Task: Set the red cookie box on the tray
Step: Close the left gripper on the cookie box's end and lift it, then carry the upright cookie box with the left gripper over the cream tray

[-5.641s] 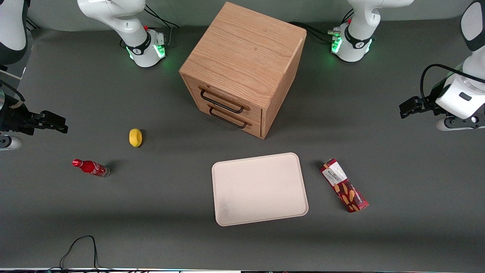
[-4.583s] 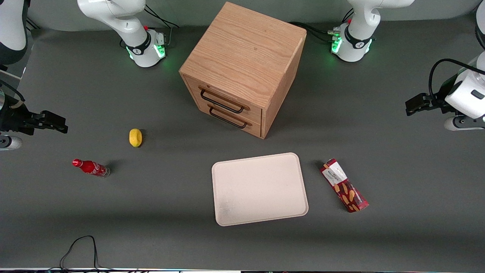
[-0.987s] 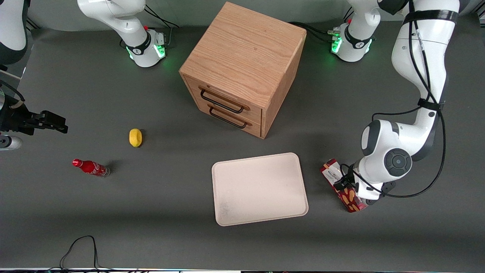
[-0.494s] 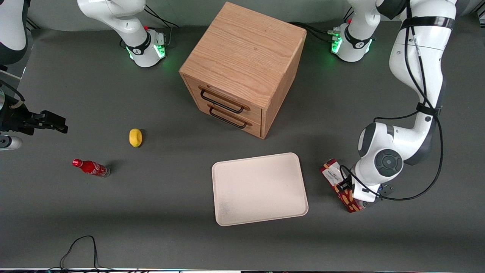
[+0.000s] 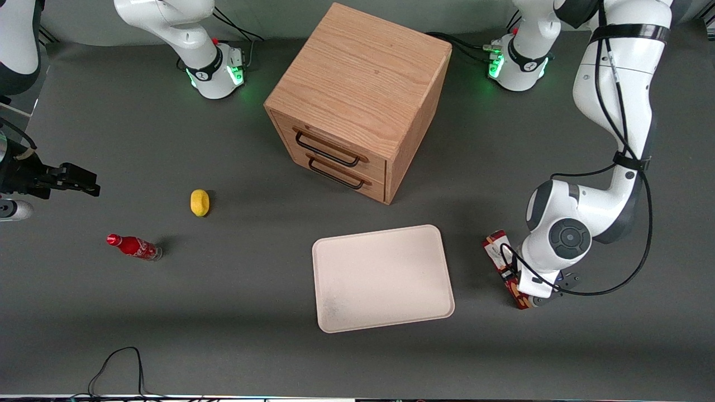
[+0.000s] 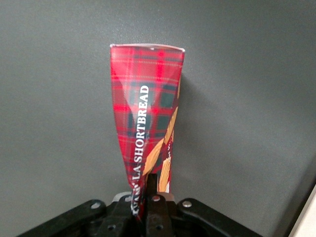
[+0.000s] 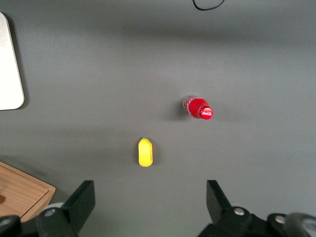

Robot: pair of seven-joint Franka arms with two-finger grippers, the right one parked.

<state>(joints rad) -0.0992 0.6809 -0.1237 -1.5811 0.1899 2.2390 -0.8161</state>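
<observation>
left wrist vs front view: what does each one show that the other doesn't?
Only the left wrist view: the "SHORTBREAD" lettering and tartan print on the long narrow dark-red cookie box, and the claw shut on its pinched end.

Of the two, only the front view: the whole flat cream-white tray beside the box, the wooden two-drawer cabinet, the yellow lemon and the small red soda bottle toward the parked arm's end.

Both: the box and the dark grey table.

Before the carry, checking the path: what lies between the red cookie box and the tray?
Only bare grey table, seen in the front view. The hand grips the red cookie box beside the tray.
</observation>
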